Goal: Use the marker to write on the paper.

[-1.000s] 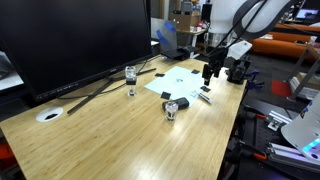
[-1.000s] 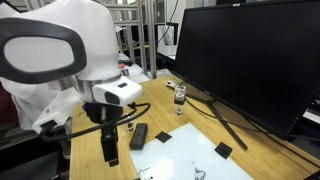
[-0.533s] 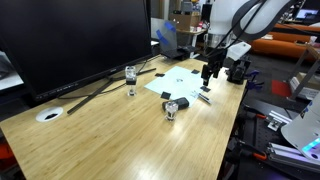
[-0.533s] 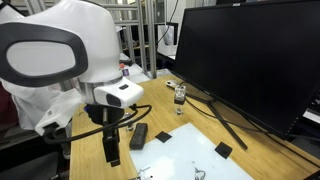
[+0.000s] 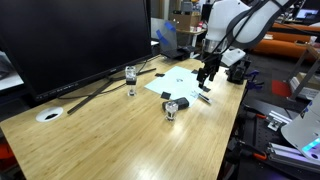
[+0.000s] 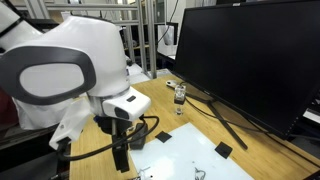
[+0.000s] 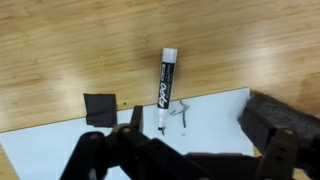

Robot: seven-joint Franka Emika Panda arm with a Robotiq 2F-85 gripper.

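The marker (image 7: 165, 88), black with a white cap end, lies flat on the wood with its tip on the edge of the paper (image 7: 212, 120). Small dark marks (image 7: 180, 110) sit beside the tip. The paper is taped at its corners with black pieces (image 7: 100, 108) and shows in both exterior views (image 5: 176, 82) (image 6: 190, 157). My gripper (image 7: 205, 150) is open and empty, hovering just above the marker and the paper's edge. It also shows in both exterior views (image 5: 208, 74) (image 6: 122, 162).
A black block (image 7: 285, 118) lies right of the marker, by the paper's corner. Two small glass jars (image 5: 131, 76) (image 5: 171, 108) stand on the wooden table (image 5: 110, 135). A white disc (image 5: 48, 115) lies far off. A big monitor (image 5: 70, 40) and its stand legs border the paper.
The arm has swung and lowered a little toward the paper's edge. The marker and the paper have not moved.
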